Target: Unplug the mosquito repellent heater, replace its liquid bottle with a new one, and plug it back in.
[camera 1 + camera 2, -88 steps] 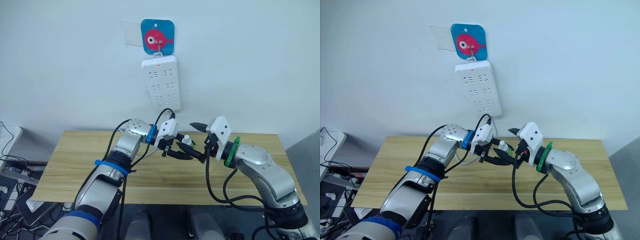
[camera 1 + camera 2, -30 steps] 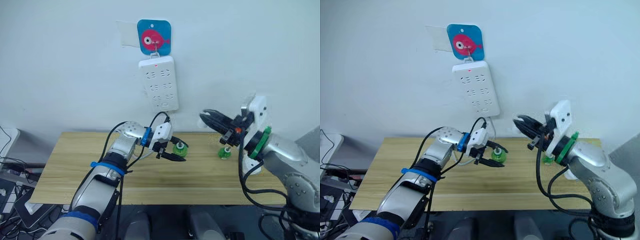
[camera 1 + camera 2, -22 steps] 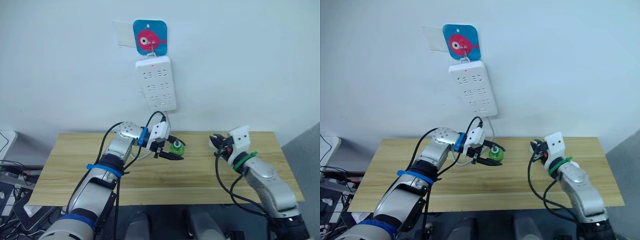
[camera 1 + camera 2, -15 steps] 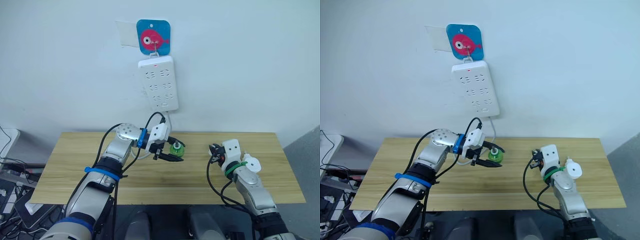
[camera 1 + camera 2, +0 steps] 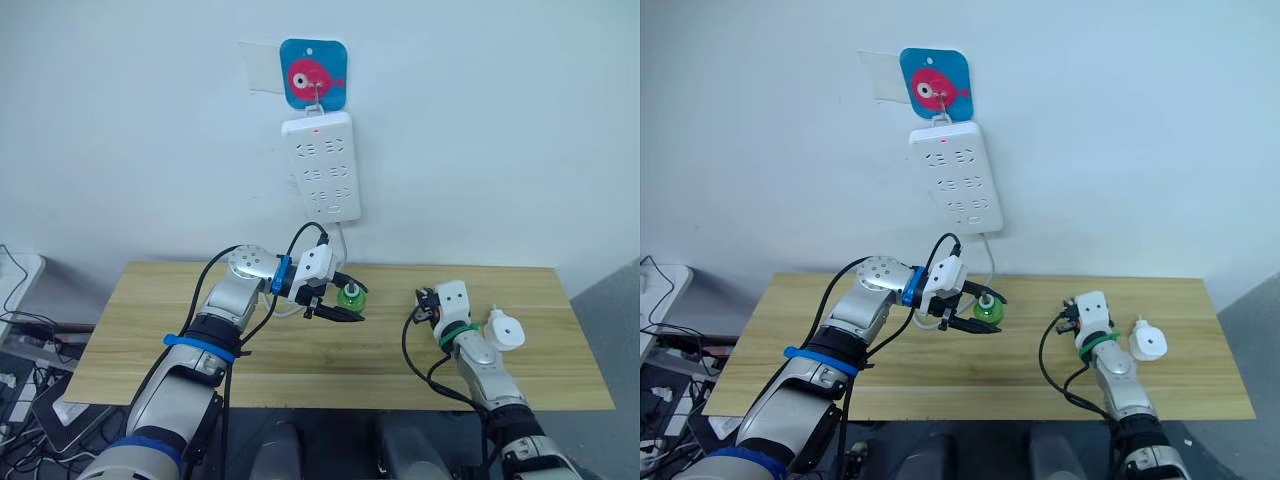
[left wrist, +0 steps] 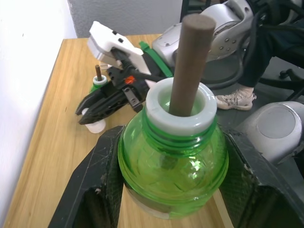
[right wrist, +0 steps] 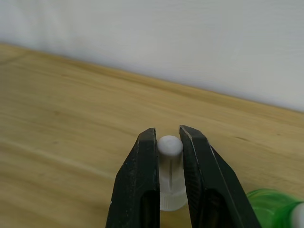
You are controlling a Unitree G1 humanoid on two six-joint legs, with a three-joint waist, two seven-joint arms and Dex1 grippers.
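The long light wooden table (image 5: 150, 350) stands against a pale wall. On the wall hangs a white multi-socket power strip (image 5: 322, 165) under a blue square hook plate with a pink fish on it (image 5: 313, 74), and a white cord runs down from the strip toward the table.

The left gripper (image 5: 340, 300) reaches in over the middle of the table, and its two black fingers (image 6: 97, 190) are pressed against either side of a round green translucent liquid bottle (image 6: 173, 166). The bottle sits upright between them, with a white collar at its neck and a dark brown wick rod (image 6: 189, 61) sticking straight up out of it.

Over toward the right end of the table, the right gripper (image 7: 165, 164) sits low at the tabletop. Its fingers (image 7: 140, 185) are pinching a small white translucent cap (image 7: 170, 178), which stands between them with its rounded top showing just above the fingertips. Right beside that cap there is a second green bottle (image 6: 98, 81) with its own white collar and short brown wick, standing on the wood.

The small white rounded plastic mosquito repellent heater (image 5: 505, 331) lies on the table just to the outside of the right forearm, unplugged, away from the strip on the wall, with a round opening facing up.
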